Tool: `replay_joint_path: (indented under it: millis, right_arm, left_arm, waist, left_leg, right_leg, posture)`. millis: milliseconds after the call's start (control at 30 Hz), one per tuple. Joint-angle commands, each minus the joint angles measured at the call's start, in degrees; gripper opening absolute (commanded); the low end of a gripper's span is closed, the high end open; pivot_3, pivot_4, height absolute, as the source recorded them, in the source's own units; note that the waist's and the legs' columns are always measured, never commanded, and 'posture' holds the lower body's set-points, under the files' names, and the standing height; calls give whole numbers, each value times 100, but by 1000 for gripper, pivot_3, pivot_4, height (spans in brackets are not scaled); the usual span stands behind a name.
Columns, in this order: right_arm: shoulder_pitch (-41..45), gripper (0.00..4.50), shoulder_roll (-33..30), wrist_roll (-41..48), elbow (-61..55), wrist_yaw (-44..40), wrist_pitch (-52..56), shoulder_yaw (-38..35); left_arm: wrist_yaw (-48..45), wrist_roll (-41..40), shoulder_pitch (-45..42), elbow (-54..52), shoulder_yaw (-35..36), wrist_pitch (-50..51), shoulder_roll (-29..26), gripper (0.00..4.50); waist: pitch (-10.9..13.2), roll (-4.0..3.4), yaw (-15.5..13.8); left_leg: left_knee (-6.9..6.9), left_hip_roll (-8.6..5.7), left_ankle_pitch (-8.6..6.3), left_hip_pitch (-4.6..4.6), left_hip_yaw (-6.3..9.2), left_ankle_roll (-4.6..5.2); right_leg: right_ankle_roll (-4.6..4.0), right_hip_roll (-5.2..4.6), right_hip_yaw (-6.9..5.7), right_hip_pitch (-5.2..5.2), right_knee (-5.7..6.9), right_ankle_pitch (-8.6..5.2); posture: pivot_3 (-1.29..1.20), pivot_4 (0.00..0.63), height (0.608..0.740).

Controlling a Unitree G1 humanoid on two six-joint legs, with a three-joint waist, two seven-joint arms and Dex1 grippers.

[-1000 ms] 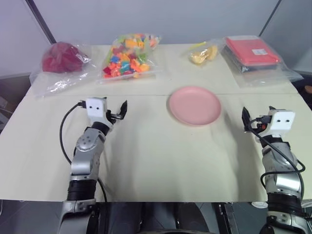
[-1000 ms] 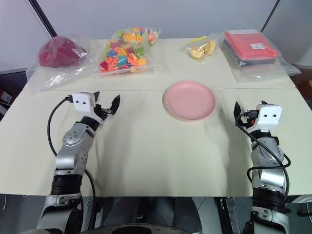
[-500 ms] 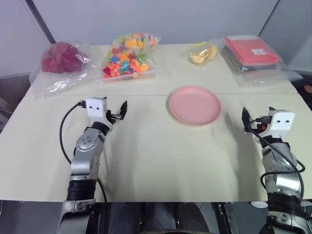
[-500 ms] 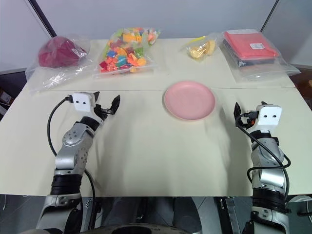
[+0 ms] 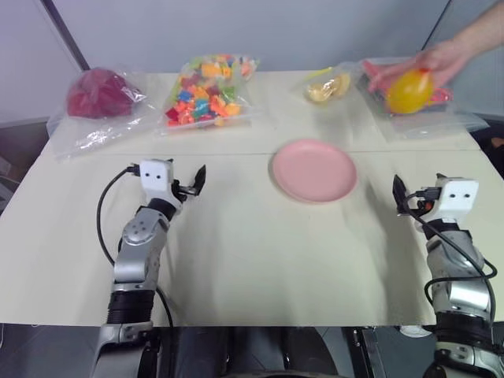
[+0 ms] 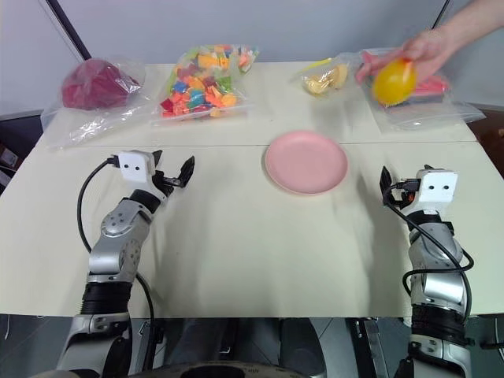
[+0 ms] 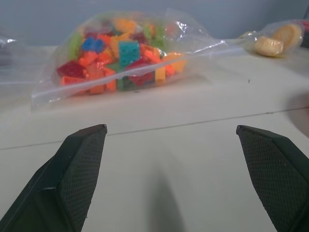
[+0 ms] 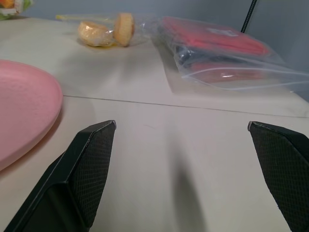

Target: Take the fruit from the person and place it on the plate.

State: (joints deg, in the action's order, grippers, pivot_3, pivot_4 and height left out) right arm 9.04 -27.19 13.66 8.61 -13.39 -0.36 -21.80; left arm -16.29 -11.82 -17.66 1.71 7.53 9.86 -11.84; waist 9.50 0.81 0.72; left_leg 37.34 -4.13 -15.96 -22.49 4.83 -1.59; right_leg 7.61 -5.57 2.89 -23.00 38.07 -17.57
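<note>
Nearest to me, both arms rested low over the table (image 5: 260, 260), forearms propped, nothing in either grip. The left gripper (image 5: 194, 179) had its jaws spread wide, and ahead of them, past a bare stretch of tabletop, lay the bag of coloured blocks (image 7: 128, 50). The right gripper (image 6: 387, 187) was spread just as wide; the pink plate (image 6: 306, 162) sat ahead of its jaws and off to their inner side, close by but untouched. Straight beyond that gap lay the red box in plastic (image 8: 217, 46), with the bag of pale yellow pieces (image 8: 104, 31) further toward the inner side.

Furthest off, above the red box, the person's hand (image 6: 425, 47) reached in from the robot's right, holding the fruit (image 6: 394, 81) up in the air, well apart from the right jaws and higher than them.

I took it for the very start: the handover was on offer, no reach begun. The right arm looked the natural one; it would need to lift and extend forward, getting its open jaws around the fruit before closing.
</note>
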Motion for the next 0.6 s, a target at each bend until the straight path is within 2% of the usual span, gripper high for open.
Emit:
replay_joint_path:
  millis: [33, 167, 333, 467, 600]
  right_arm:
    - [84, 4473, -94, 43, -214, -22, -94, -150]
    - [95, 4473, -89, 38, -154, -36, -140, -156]
    - [34, 4473, -54, 23, -247, -8, -120, -151]
    - [-24, 4473, -52, 26, -365, 10, -66, -157]
    - [-280, 4473, -159, 213, -986, -141, 276, -203]
  left_arm:
    - [-129, -20, -126, -5, 15, -129, -124, 4500]
    - [-246, -79, -263, 88, 72, -116, -243, 4500]
    - [-2144, -1023, -441, -827, -375, 672, -1044, 4500]
    - [-2763, -1414, -663, -1205, -490, 1288, -1585, 4500]
    - [-3491, -1820, -888, -1544, -699, 1900, -2116, 4500]
  waist:
    - [0, 0, 1]
    - [0, 0, 2]
    - [0, 0, 18]
    - [-1, -3, 16]
    - [-2, -4, 24]
  left_leg:
    - [0, 0, 0, 0, 0, 0]
    - [0, 0, 0, 0, 0, 0]
    - [-1, 0, 0, -1, 0, -1]
    - [0, -1, 0, 3, 2, 0]
    - [-7, 0, 0, 4, 2, 0]
  right_leg:
    - [0, 0, 0, 0, 0, 0]
    - [0, 0, 0, 0, 0, 0]
    - [0, 0, 0, -2, 1, 0]
    - [0, -1, -1, 5, 0, 0]
    - [-1, 0, 0, 2, 0, -1]
  posture:
    - [0, 150, 740]
    - [0, 150, 740]
    - [0, 150, 740]
    - [0, 150, 740]
    - [0, 150, 740]
